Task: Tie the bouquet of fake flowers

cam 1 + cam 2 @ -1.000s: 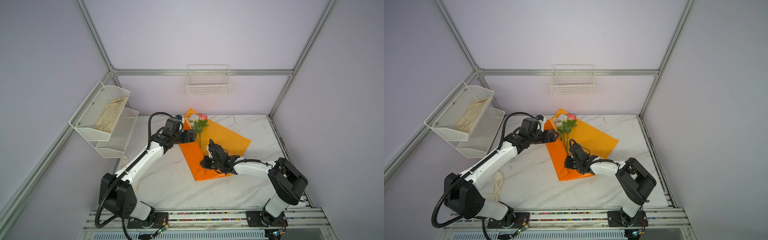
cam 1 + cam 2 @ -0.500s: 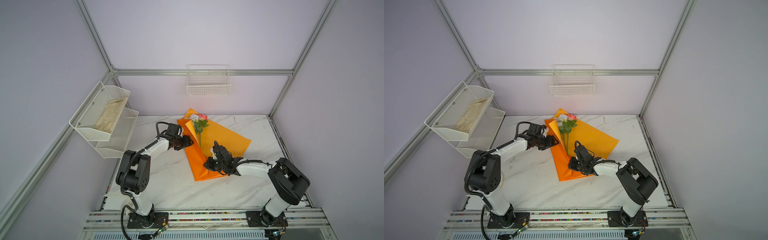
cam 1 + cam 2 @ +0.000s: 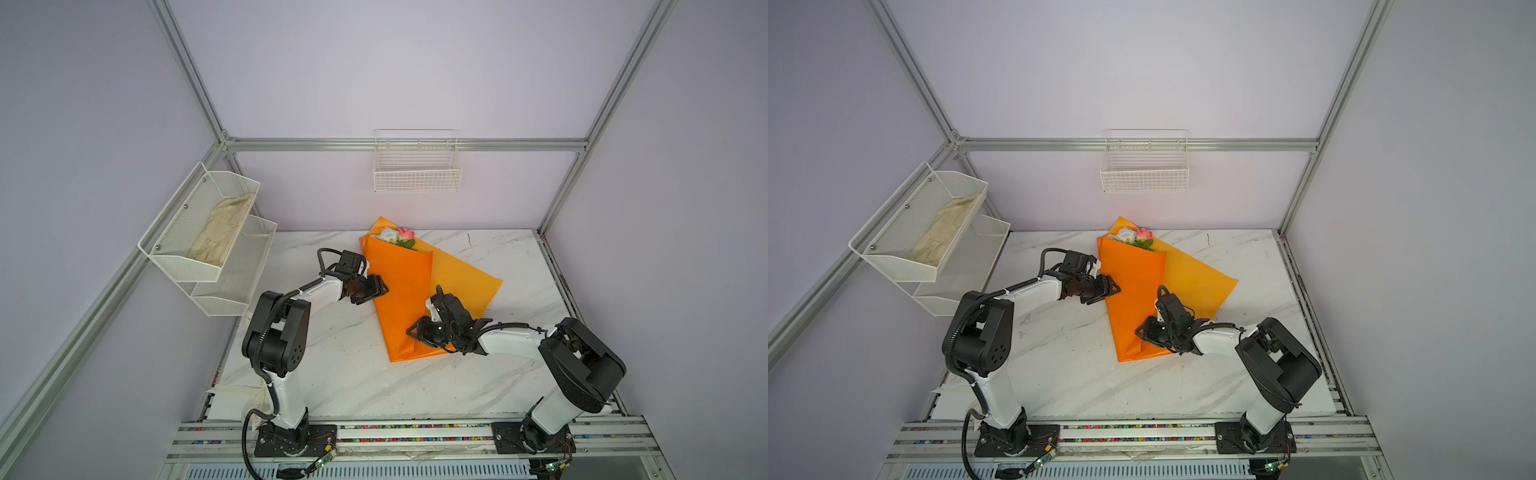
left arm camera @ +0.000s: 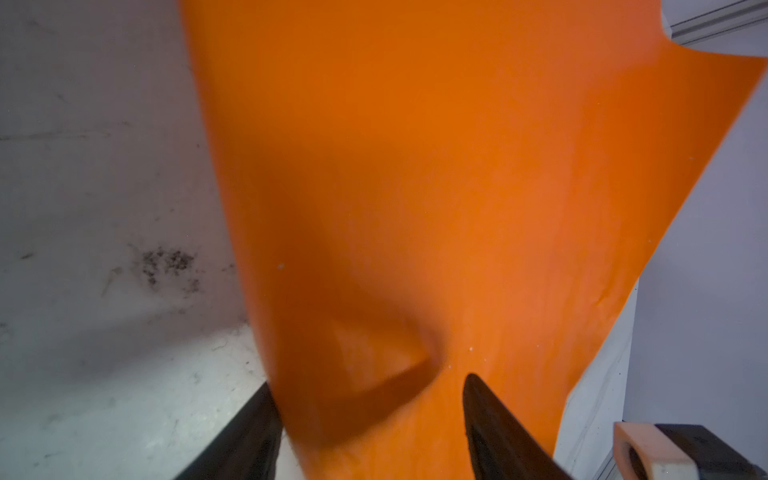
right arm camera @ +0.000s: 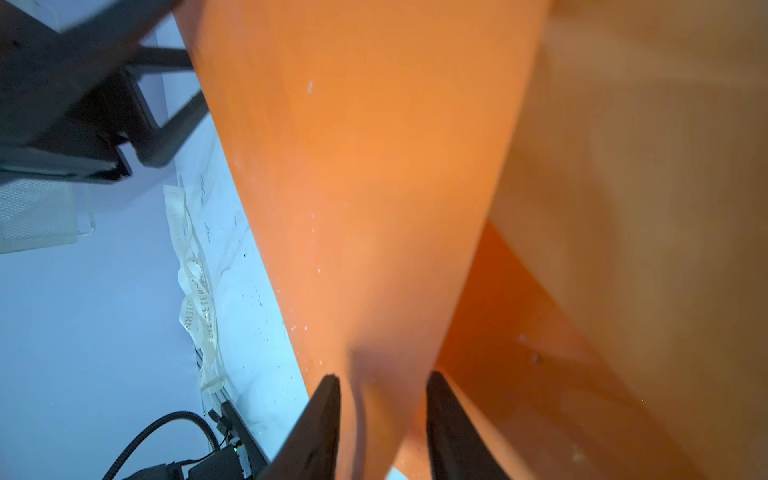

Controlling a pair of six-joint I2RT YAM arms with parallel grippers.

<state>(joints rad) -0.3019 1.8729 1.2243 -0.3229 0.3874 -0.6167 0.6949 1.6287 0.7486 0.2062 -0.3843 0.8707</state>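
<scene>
The bouquet (image 3: 401, 291) is laid on the tabletop (image 3: 353, 374). The left gripper (image 3: 384, 289) is seen with fingers (image 4: 494, 428) released astride the bouquet's edge; the right gripper (image 3: 411, 332) likewise, at its lower end.

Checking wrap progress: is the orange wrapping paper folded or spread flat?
Half folded: one flap of the orange wrapping paper lies over the middle, the rest flat; rose heads peek out.

The bouquet of fake flowers (image 3: 397, 237), upper centre of the frame, shows white and pink-red roses (image 3: 406, 232) over green leaves (image 3: 409, 245). Its wrapping paper (image 3: 403, 299) is bright orange, paler on the flat sheet at right. The counter (image 3: 353, 374) is white marble veined with grey. The ribbon (image 5: 195, 299) is cream with printed lettering. The cloth (image 3: 220, 237), at left, is beige, and its wire rack (image 3: 174, 232) is white.
</scene>
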